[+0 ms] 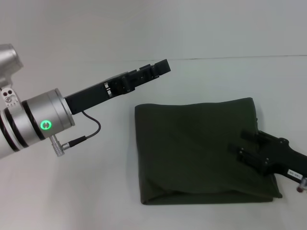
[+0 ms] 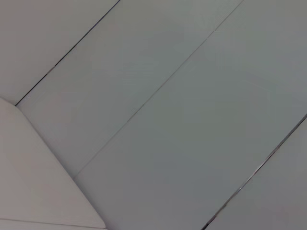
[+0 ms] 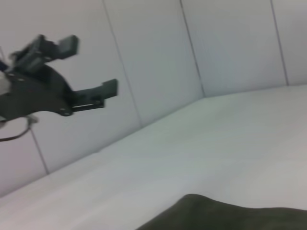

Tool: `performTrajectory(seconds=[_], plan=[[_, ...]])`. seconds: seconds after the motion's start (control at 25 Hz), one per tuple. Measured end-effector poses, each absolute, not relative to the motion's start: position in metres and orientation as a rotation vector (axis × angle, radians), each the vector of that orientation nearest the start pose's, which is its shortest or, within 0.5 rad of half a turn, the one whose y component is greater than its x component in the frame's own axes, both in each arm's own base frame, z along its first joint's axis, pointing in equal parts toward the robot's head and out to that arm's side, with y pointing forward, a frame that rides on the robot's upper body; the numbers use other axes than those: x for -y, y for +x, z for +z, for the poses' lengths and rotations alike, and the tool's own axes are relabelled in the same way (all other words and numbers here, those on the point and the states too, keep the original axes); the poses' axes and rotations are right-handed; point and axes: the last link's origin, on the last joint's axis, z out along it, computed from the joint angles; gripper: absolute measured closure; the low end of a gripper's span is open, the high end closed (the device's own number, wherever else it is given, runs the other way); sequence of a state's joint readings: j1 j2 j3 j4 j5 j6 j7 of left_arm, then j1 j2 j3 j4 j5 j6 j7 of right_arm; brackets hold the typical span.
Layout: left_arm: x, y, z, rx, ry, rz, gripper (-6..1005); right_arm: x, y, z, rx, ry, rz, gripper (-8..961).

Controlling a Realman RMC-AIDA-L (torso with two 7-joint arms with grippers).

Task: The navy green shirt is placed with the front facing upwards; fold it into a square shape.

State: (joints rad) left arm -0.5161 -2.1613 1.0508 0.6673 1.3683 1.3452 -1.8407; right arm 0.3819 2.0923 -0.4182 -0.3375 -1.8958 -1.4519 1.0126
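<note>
While the shirt [image 1: 196, 148] lies folded into a near-square block on the bench [image 1: 72, 191], toward its right side and nearer the front edge than the back, I judge the folding itself to be about done and the arms to be at the clearing-off stage. No lettering, sleeve or neckline shows; only plain dark olive cloth faces up.

My left tool [image 1: 156, 71] hangs in the air above the bench, off the shirt's back left corner and well apart from the cloth. In the right wrist view its two fingers stand apart with nothing between them [image 3: 91, 72]. My right tool [image 1: 249, 146] sits low over the shirt's right part, dark against dark; its fingers are partly apart, but I cannot tell whether it touches the cloth.

The fabric looks like soft matte cotton, fairly thick where layers stack. The left and back edges run straight. The front edge is a rounded fold, and near the front left corner a loose lip of cloth curls over, making a shallow crease. The right edge by the tool looks slightly uneven.

Next, I reckon, the right tool should lift straight up without dragging the top layer. If squareness matters, that front left lip wants a light smoothing.
</note>
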Motion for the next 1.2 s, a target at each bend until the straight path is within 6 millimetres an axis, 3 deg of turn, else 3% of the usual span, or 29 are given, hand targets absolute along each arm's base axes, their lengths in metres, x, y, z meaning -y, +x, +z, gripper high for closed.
performTrajectory(seconds=[0.32, 0.88, 1.08, 1.2], plan=[[-0.354, -0.186, -0.027, 1.228, -2.404, -1.343, 108, -0.314, 0.327, -0.038, -0.852, -2.278, 0.716, 299], [-0.352, -0.186, -0.027, 1.226, -2.412, -1.348, 108, -0.327, 0.340, -0.032, -0.900, -2.154, 0.639, 299], [-0.352, -0.186, -0.027, 1.222, -2.412, -1.348, 108, -0.332, 0.336, -0.026, -0.902, -2.109, 0.693, 299], [-0.353, -0.186, -0.026, 1.221, -2.407, -1.351, 107, -0.331, 0.324, -0.025, -0.855, -2.149, 0.770, 299]])
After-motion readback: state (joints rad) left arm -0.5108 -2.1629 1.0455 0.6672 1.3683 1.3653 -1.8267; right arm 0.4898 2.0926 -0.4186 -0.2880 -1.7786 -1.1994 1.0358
